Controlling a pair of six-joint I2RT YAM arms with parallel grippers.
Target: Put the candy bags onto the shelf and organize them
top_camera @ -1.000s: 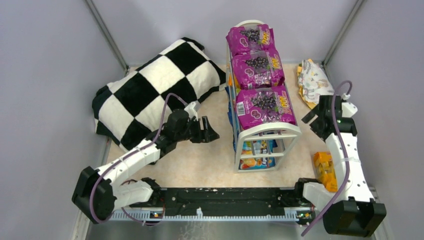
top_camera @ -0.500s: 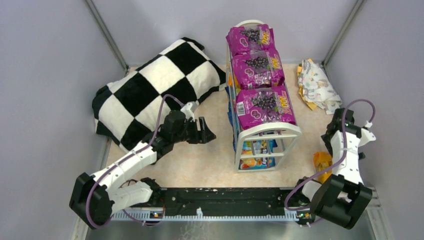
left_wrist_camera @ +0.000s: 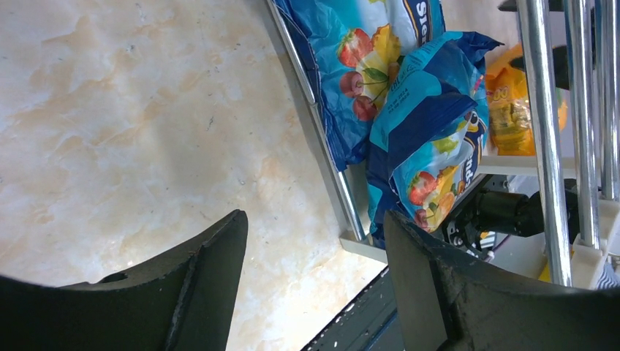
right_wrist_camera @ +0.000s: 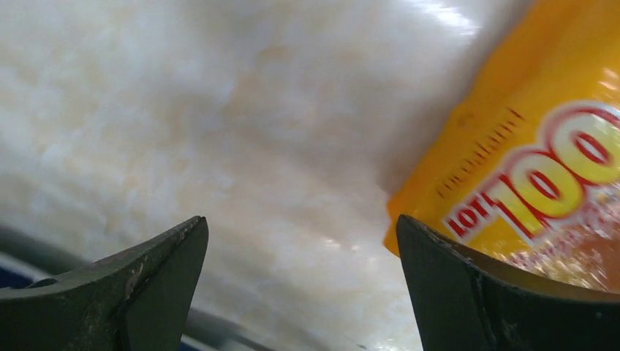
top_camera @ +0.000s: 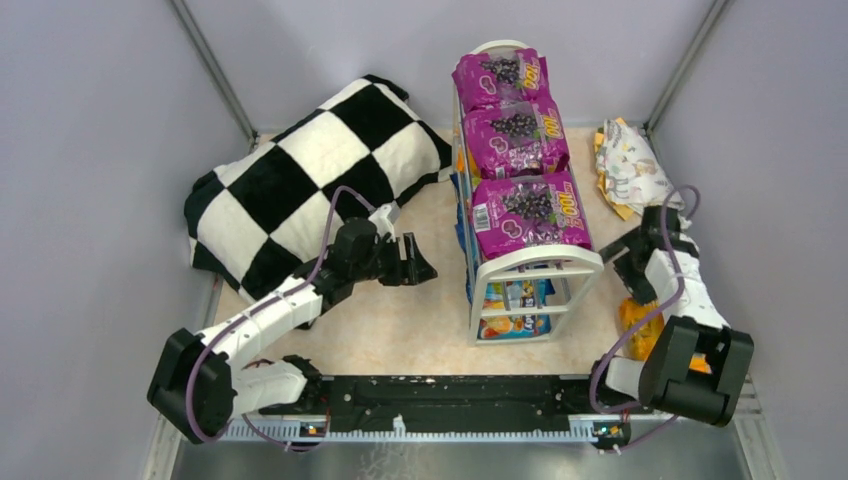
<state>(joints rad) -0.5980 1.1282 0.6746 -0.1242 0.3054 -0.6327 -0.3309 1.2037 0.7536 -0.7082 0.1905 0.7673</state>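
The shelf [top_camera: 540, 257] stands mid-worktop [top_camera: 400, 320], three purple candy bags [top_camera: 517, 135] in a row along its top tier and blue candy bags [left_wrist_camera: 428, 131] on a lower tier. The left end effector [top_camera: 425, 262] hangs just left of the shelf over bare worktop, jaws spread with nothing between them. To the right of the shelf, the right end effector [top_camera: 630, 275] – also spread wide and holding nothing – hovers beside an orange candy bag [right_wrist_camera: 541, 175] lying on the worktop. A black-and-white checkered pillow [top_camera: 320, 170] lies at the far left.
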